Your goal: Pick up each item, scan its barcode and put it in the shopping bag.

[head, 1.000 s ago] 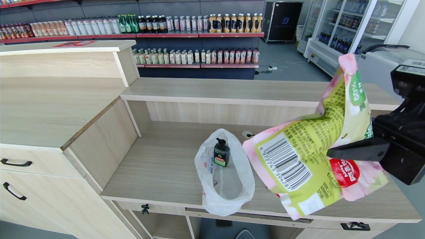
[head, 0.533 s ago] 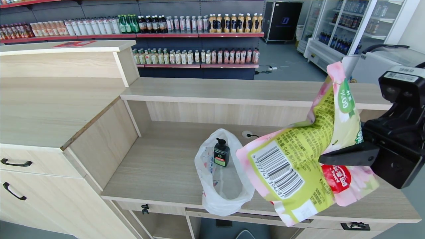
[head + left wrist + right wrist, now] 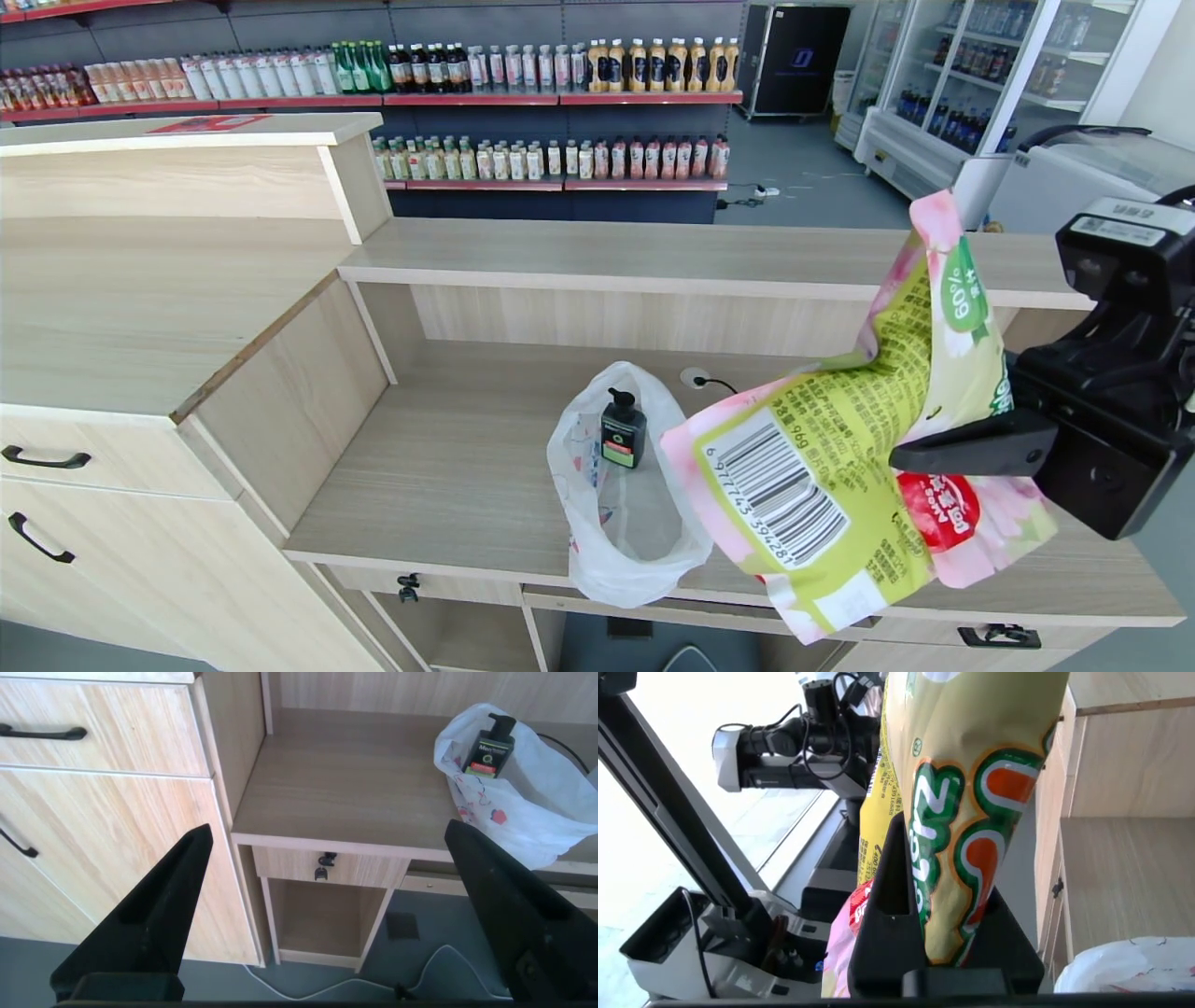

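A pink and green snack pouch [image 3: 840,467] hangs above the right side of the counter, barcode side turned toward the head camera. My right gripper [image 3: 980,439] is shut on the pouch's right part; the same pouch [image 3: 971,812] shows pinched between its black fingers [image 3: 892,882]. A white plastic shopping bag [image 3: 635,532] lies open on the counter shelf, left of and below the pouch. A black pump bottle [image 3: 623,431] stands at the bag's far end, also as bottle [image 3: 488,749] and bag [image 3: 533,793]. My left gripper [image 3: 327,915] is open, held high in front of the counter, holding nothing.
The wooden counter [image 3: 448,467] has a raised ledge [image 3: 607,252] behind and a taller cabinet [image 3: 140,308] on the left. A cable port [image 3: 695,378] sits behind the bag. Drink shelves [image 3: 467,84] and fridges [image 3: 971,75] line the room beyond.
My right gripper has carried the pouch a little to the left and slightly down, toward the bag. The bag and bottle have not moved.
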You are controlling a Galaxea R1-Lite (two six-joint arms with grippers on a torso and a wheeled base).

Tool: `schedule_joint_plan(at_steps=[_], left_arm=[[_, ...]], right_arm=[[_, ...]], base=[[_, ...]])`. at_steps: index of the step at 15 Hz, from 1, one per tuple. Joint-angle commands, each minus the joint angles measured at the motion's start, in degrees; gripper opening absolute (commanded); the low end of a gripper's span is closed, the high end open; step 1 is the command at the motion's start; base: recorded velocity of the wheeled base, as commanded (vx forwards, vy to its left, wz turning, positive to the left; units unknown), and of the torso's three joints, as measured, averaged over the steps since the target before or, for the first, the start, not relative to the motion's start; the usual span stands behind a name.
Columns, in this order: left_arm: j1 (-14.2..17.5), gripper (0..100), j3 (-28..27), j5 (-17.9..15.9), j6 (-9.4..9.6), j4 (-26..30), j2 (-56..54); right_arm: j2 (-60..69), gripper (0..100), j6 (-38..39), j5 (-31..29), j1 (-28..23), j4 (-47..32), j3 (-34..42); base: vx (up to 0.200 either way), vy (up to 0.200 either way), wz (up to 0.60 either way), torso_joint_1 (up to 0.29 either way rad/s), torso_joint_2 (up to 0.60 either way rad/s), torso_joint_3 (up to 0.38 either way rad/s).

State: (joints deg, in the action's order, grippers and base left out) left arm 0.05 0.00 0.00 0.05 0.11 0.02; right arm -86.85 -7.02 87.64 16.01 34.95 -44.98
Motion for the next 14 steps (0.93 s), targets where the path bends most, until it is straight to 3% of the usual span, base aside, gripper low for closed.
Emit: schedule_joint_plan(at_steps=[1, 6, 8, 11, 14], left_arm=[[0.04, 100, 0.00, 0.00, 0.04, -0.02, -0.02], [0.04, 100, 0.00, 0.00, -0.05, -0.02, -0.02], [0.04, 100, 0.00, 0.00, -0.05, -0.02, -0.02], [0.04, 100, 0.00, 0.00, 0.04, 0.07, -0.02], [0.04, 100, 0.00, 0.00, 0.04, -0.02, -0.02]], right_arm=[[0.10, 0, -0.01, 1.83, -0.10, -0.06, 0.07], [1.59, 0, 0.08, 1.57, -2.21, -0.50, 0.25], [1.77, 0, -0.10, -1.77, -3.97, -0.50, 0.51], [3.61, 0, -8.27, -17.24, -15.83, -1.64, 4.38], [4.84, 0, -24.36, -25.85, -29.37, -13.68, 4.29]], base=[[0.000, 0.000, 0.00, 0.000, 0.00, 0.000], [0.000, 0.000, 0.00, 0.000, 0.00, 0.000], [0.000, 0.000, 0.00, 0.000, 0.00, 0.000], [0.000, 0.000, 0.00, 0.000, 0.00, 0.000], [0.000, 0.000, 0.00, 0.000, 0.00, 0.000]])
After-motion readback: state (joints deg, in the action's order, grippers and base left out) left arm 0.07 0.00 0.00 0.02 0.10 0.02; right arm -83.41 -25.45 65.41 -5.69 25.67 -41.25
